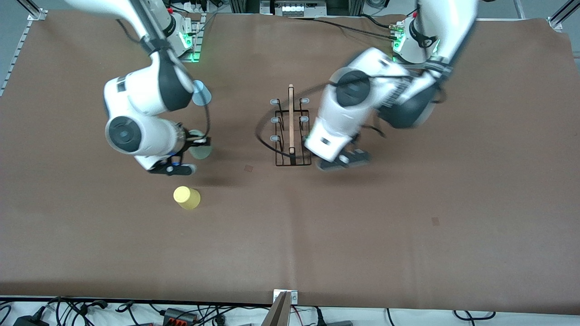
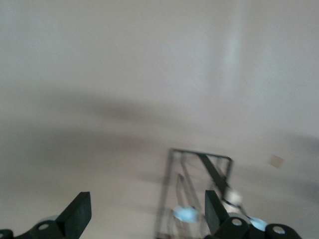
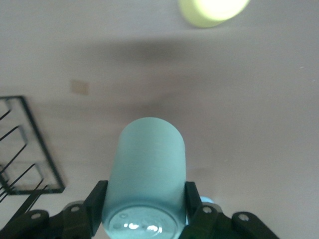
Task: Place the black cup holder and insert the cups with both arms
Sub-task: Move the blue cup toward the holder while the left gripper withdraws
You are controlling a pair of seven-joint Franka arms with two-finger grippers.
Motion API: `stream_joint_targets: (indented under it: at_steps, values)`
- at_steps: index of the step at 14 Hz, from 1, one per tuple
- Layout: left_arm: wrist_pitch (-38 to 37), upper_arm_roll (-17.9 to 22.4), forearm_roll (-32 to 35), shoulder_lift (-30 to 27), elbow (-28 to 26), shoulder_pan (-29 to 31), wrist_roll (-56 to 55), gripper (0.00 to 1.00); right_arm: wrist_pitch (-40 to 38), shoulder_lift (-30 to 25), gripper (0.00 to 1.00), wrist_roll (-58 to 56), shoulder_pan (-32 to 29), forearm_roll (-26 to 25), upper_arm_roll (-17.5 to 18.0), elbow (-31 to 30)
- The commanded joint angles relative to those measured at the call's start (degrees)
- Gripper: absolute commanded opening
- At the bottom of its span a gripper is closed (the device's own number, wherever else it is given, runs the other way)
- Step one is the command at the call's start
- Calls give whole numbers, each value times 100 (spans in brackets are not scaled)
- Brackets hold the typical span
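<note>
Gripping the mint green cup [image 3: 147, 169] with fingers clamped on its sides, right gripper [image 1: 190, 145] over the table near the right arm's end, between the blue cup [image 1: 201, 93] and the yellow cup [image 1: 186, 198]. Standing mid-table upright, black cup holder [image 1: 292, 129], no cups on pegs. Hovering beside the holder, left gripper [image 2: 144, 214], jaws spread wide, empty.

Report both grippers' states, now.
Left gripper: open, empty, beside the black wire cup holder.
Right gripper: shut on the pale mint green plastic cup.
</note>
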Motion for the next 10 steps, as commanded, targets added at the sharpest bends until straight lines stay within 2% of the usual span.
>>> stream_joint_targets:
  at_steps: [1, 4, 5, 7, 10]
  values:
    - [-404, -108, 51, -232, -15, 511, 886, 100, -187, -144, 30, 242, 522, 70, -10, 142]
    - [-731, -38, 42, -494, -129, 968, 1691, 100, -187, -285, 30, 740, 1023, 500, 25, 195]
    - [-766, 171, 33, -687, -338, 1074, 2175, 100, -204, -303, 31, 986, 1260, 544, 25, 195]
    - [-713, 917, -159, -1118, -752, 1092, 2739, 100, -318, -268, 31, 1313, 1761, 562, 25, 177]
    - [-739, 2138, -1106, -1663, -842, 1179, 3968, 100, -196, -49, 31, 1454, 2027, 554, 25, 159]
